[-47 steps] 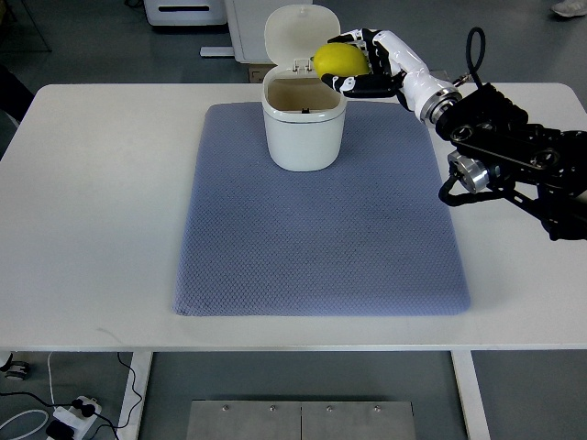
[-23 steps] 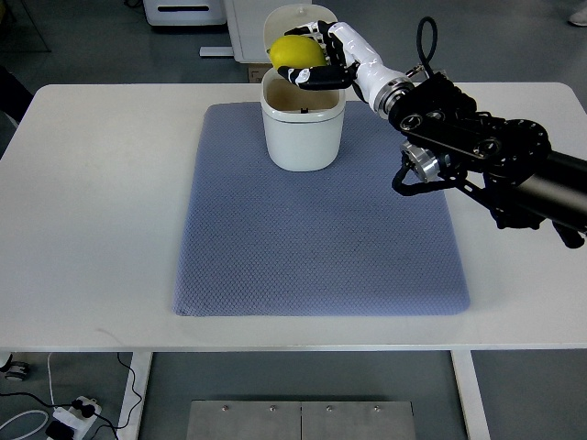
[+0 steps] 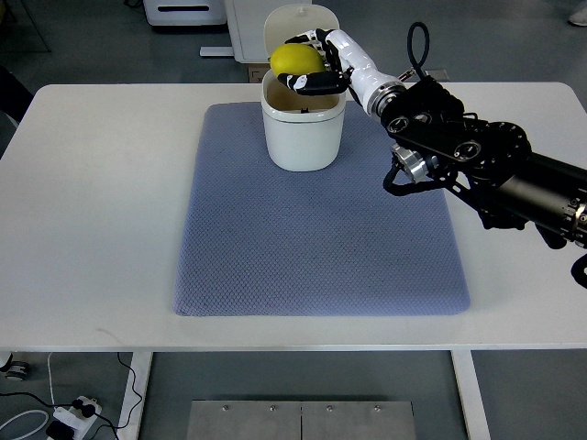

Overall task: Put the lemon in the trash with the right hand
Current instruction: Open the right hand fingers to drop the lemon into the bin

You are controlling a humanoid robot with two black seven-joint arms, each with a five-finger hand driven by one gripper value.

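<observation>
A yellow lemon [image 3: 293, 60] is held in my right hand [image 3: 312, 64], whose fingers are curled around it. The hand holds it just above the open mouth of a white trash bin [image 3: 303, 128] that stands at the back of a blue-grey mat [image 3: 321, 229]. The bin's lid [image 3: 284, 23] is flipped up behind it. The right arm [image 3: 477, 165] reaches in from the right edge across the mat's back right corner. The left arm is not in view.
The mat lies on a white table [image 3: 92, 202]. White equipment [image 3: 183, 11] stands on the floor behind the table. A power strip and cables [image 3: 64, 417] lie on the floor at the lower left.
My right hand has carried the lemon leftward, from beside the bin's right rim to over its opening. The arm has reached further in over the mat.
</observation>
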